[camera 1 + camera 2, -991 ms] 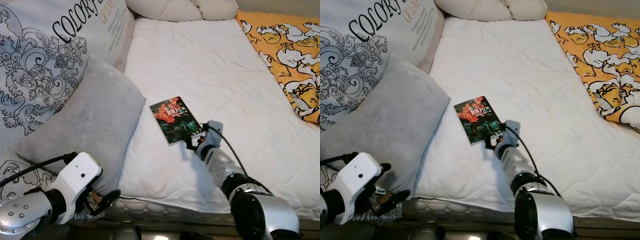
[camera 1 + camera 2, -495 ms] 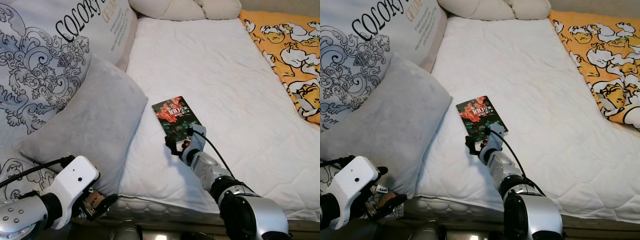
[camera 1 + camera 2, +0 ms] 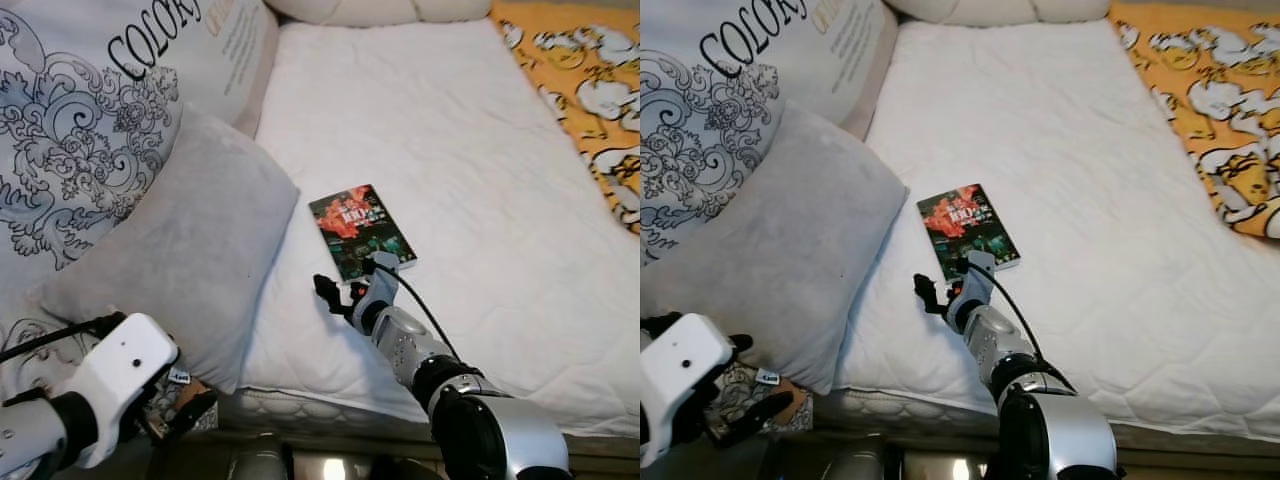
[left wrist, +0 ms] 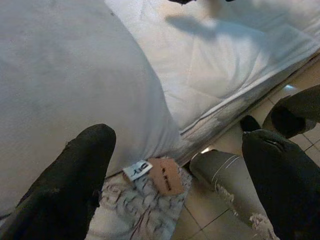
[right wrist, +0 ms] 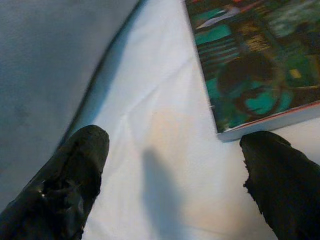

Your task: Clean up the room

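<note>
Just beyond the open right tool (image 3: 345,290), book (image 3: 361,231).

This is a bedroom in a home. A bed with a white quilted mattress cover (image 3: 450,150) takes up most of the view, with a grey pillow (image 3: 170,250) and a large printed cushion (image 3: 80,110) along one side, cream pillows (image 3: 380,8) at the head, and an orange cartoon-print blanket (image 3: 590,90). A book (image 3: 360,228) lies on the bed, and tiled floor (image 4: 235,220) shows below the mattress edge.
</note>
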Motion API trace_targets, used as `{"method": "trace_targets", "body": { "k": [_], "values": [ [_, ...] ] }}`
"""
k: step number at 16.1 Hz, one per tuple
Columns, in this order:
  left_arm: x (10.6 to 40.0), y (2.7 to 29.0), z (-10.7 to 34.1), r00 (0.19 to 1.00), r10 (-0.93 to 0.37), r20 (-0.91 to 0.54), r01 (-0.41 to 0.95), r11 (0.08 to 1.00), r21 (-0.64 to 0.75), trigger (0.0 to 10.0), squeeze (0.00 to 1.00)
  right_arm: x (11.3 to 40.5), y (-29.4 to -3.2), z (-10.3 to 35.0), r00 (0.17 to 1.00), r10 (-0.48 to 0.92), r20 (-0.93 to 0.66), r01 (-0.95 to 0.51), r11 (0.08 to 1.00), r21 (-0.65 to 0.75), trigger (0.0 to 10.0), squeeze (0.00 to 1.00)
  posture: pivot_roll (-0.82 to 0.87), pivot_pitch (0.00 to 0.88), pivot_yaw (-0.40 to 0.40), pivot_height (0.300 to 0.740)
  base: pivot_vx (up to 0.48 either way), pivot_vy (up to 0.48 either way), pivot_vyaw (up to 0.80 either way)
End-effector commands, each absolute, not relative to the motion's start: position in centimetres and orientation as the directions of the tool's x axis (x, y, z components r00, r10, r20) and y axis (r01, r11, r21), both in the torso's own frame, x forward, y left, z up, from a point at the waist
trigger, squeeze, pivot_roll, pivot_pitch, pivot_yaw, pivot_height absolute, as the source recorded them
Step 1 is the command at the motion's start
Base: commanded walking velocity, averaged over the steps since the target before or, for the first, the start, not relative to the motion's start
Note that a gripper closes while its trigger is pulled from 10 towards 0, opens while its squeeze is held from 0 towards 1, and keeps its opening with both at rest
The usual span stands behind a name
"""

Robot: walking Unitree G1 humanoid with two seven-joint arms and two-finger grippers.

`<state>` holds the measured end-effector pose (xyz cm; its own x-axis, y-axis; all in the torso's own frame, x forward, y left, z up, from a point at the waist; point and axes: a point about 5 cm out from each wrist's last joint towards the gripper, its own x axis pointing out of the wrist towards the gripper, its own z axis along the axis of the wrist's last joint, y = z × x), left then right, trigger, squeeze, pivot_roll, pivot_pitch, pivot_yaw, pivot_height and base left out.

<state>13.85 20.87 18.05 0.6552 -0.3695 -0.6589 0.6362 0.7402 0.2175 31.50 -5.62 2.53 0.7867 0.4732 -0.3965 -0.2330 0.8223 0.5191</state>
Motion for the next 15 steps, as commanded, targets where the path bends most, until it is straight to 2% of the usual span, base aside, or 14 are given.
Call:
{"method": "trace_targets", "body": {
  "k": [1, 5, 7, 8, 10, 14, 15],
  "values": [
    [13.6, 21.0, 18.4, 0.659, -0.359, -0.661, 0.634, 0.738, 0.232, 10.0, 0.00, 30.8, -4.2, 2.4, 0.765, 0.525, -0.373, -0.285, 0.795, 0.536, 10.0, 1.00, 0.45, 0.155, 0.062, 0.740, 0.000, 0.000, 0.00],
    [13.5, 21.0, 18.1, 0.656, -0.358, -0.664, 0.631, 0.743, 0.223, 10.0, 0.00, 30.0, -2.2, 2.6, 0.699, 0.636, -0.328, -0.429, 0.739, 0.520, 10.0, 1.00, 0.42, 0.131, 0.038, 0.740, 0.000, 0.000, 0.00],
    [13.8, 20.8, 17.3, 0.648, -0.379, -0.660, 0.640, 0.741, 0.203, 10.0, 0.00, 29.2, -2.2, 2.1, 0.657, 0.688, -0.308, -0.496, 0.702, 0.510, 10.0, 1.00, 0.37, 0.069, 0.007, 0.740, 0.000, 0.000, 0.00],
    [14.3, 20.7, 16.4, 0.650, -0.397, -0.648, 0.640, 0.746, 0.185, 10.0, 0.00, 28.9, -3.2, 1.6, 0.659, 0.689, -0.301, -0.498, 0.700, 0.512, 10.0, 1.00, 0.31, 0.002, -0.018, 0.740, 0.000, 0.000, 0.00],
    [14.8, 20.5, 15.7, 0.664, -0.415, -0.622, 0.629, 0.760, 0.163, 10.0, 0.00, 29.0, -4.4, 1.5, 0.671, 0.690, -0.272, -0.504, 0.693, 0.516, 10.0, 1.00, 0.26, 0.000, -0.031, 0.740, 0.000, 0.000, 0.00],
    [16.7, 20.0, 13.9, 0.749, -0.397, -0.531, 0.481, 0.876, 0.023, 10.0, 0.00, 30.4, -8.2, 3.4, 0.745, 0.651, -0.146, -0.530, 0.711, 0.462, 10.0, 1.00, 0.17, 0.000, -0.062, 0.740, 0.000, 0.000, 0.00],
    [17.9, 19.7, 13.7, 0.797, -0.368, -0.480, 0.425, 0.905, 0.013, 10.0, 0.00, 30.9, -9.9, 4.6, 0.813, 0.572, -0.109, -0.481, 0.765, 0.428, 10.0, 1.00, 0.15, 0.000, -0.069, 0.740, 0.000, 0.000, 0.00]
  ]
}}
